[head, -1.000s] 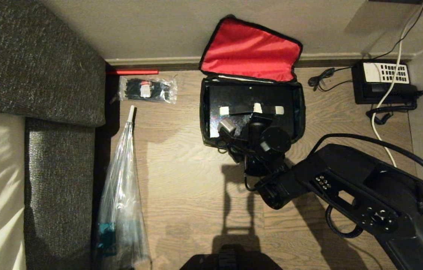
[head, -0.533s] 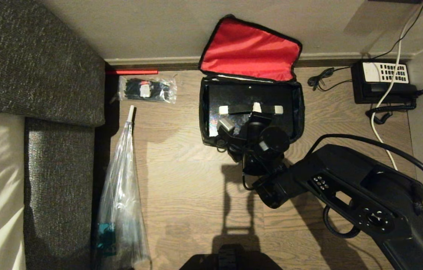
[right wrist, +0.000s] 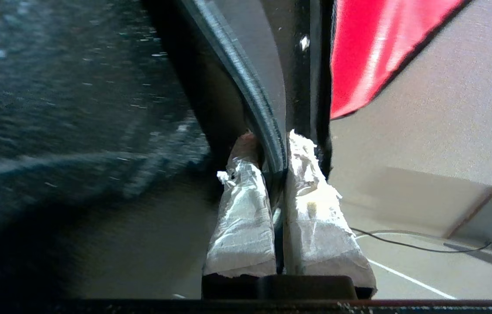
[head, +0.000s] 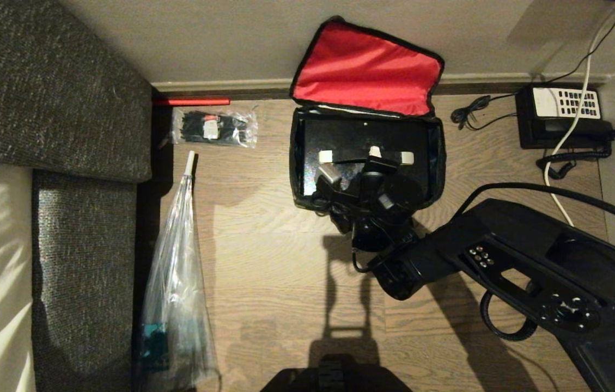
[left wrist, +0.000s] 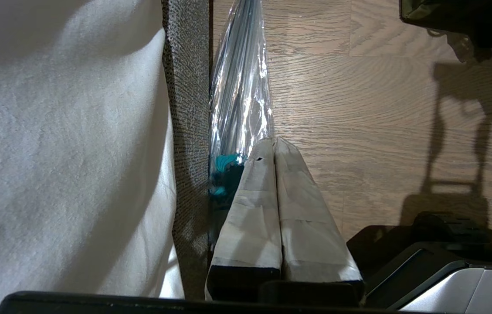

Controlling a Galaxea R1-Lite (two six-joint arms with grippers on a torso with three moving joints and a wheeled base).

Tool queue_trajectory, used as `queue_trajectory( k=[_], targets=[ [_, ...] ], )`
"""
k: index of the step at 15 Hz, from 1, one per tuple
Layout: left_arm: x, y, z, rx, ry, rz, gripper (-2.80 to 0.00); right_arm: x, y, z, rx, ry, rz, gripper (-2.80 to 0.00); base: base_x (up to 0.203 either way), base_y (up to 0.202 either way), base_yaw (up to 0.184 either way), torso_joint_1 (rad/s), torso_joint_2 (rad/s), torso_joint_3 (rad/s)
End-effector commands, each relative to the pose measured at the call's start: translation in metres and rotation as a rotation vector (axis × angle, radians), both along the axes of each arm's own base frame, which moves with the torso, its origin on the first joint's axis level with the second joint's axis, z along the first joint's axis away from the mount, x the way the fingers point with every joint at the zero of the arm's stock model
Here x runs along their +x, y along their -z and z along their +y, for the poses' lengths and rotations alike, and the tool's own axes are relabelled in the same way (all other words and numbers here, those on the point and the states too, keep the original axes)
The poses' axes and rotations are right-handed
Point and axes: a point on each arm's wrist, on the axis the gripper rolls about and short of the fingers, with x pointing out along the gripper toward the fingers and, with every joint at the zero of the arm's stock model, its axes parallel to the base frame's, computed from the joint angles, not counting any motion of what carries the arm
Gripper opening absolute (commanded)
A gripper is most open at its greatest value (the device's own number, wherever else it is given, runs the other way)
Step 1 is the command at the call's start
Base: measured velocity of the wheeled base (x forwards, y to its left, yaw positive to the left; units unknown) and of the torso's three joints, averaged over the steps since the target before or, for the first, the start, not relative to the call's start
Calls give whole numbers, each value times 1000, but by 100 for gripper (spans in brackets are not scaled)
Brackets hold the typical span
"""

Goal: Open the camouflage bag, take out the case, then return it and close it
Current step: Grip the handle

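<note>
Since a moment ago, the right gripper (head: 373, 161) has slid a little further up over the open camouflage bag (head: 438, 163), and the whole view has shifted a bit too, so the camera has moved. That bag sits on the wood floor (head: 274, 261) in the upper middle of the head view, against the wall, with its red lid (head: 367, 73) flipped up. The case (head: 361, 136), flat and black, fills the inside of the bag. In the right wrist view, the two taped fingers (right wrist: 241, 218) are squeezed on a thin dark edge (right wrist: 267, 131) between them; whether that edge is the case or the bag rim cannot be told. The left gripper (left wrist: 275, 144) hangs low by the grey sofa (left wrist: 189, 109), its two pads pressed flat together with nothing between them. A clear plastic umbrella (head: 176, 283) lies on the lower left floor. A black desk phone (head: 560, 117) sits in the upper right corner.
</note>
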Motion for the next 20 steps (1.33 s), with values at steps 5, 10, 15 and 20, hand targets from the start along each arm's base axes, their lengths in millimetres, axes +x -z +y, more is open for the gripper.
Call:
queue_trajectory(
  k=[5,10,15,20],
  targets=[
    [0,0,0,0,0,0,-280,-44,-64,6,15,-19,-82,-280,0,0,0,0,0,0],
    [0,0,0,1,0,0,-280,-53,-74,-3,21,-9,-78,-280,0,0,0,0,0,0],
    [0,0,0,0,0,0,-280,-64,-80,-1,45,-2,-66,-280,0,0,0,0,0,0],
    [0,0,0,0,0,0,-280,-76,-91,2,70,-9,-74,-280,0,0,0,0,0,0]
  ],
)
